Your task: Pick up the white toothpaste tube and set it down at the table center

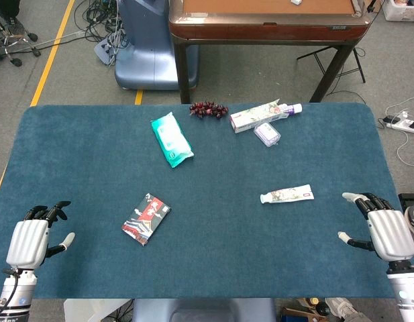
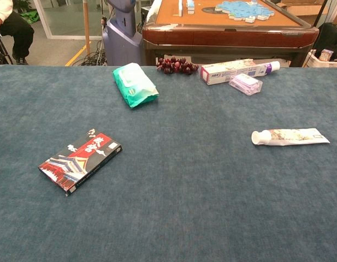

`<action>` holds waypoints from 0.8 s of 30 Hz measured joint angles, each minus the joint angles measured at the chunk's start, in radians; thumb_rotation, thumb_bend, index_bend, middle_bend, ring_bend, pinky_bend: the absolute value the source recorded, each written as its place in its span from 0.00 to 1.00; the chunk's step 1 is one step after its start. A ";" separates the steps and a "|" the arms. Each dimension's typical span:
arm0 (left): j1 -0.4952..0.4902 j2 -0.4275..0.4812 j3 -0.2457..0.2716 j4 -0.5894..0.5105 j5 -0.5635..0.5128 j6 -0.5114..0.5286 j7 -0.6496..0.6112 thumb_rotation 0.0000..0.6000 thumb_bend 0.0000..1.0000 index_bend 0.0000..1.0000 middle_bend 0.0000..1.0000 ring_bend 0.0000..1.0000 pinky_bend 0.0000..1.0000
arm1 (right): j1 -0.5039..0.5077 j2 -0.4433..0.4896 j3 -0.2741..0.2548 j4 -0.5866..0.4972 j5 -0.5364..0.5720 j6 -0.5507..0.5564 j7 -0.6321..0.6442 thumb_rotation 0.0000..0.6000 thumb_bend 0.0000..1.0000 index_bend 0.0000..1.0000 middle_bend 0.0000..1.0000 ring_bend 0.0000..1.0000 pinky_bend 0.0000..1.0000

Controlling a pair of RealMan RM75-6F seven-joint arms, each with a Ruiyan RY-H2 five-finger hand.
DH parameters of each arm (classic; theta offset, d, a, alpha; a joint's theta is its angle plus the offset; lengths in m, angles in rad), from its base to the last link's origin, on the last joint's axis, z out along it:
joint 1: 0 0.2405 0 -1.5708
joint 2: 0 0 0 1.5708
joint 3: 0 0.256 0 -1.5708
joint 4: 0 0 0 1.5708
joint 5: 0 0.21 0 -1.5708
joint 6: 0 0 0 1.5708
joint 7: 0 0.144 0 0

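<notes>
The white toothpaste tube lies flat on the blue table, right of the middle, with its cap pointing left; the chest view shows the tube at mid-right. My right hand hovers at the table's near right corner, to the right of the tube and a little nearer, fingers apart and holding nothing. Over the near left corner, my left hand is also open and empty. Neither hand appears in the chest view.
A red and black box lies left of centre. At the back are a green wipes pack, dark grapes, a long toothpaste carton and a small clear case. A wooden table stands beyond.
</notes>
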State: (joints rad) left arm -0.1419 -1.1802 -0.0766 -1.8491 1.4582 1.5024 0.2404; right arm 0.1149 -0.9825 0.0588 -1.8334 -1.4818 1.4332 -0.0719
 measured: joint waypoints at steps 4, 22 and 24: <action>0.000 -0.002 0.002 0.002 -0.001 -0.005 0.000 1.00 0.20 0.23 0.45 0.43 0.20 | 0.001 0.004 0.001 -0.004 -0.002 -0.002 0.005 1.00 0.17 0.25 0.32 0.22 0.28; 0.025 0.010 0.012 0.001 0.007 0.018 -0.010 1.00 0.20 0.23 0.45 0.43 0.20 | 0.174 0.034 0.054 0.014 0.044 -0.245 -0.090 1.00 0.20 0.30 0.39 0.22 0.29; 0.031 0.014 0.015 0.000 0.004 0.022 -0.010 1.00 0.20 0.23 0.45 0.43 0.20 | 0.216 0.024 0.066 0.031 0.063 -0.302 -0.112 1.00 0.20 0.32 0.39 0.22 0.30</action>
State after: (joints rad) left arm -0.1109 -1.1666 -0.0620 -1.8491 1.4619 1.5245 0.2303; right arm 0.3311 -0.9585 0.1244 -1.8029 -1.4184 1.1315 -0.1837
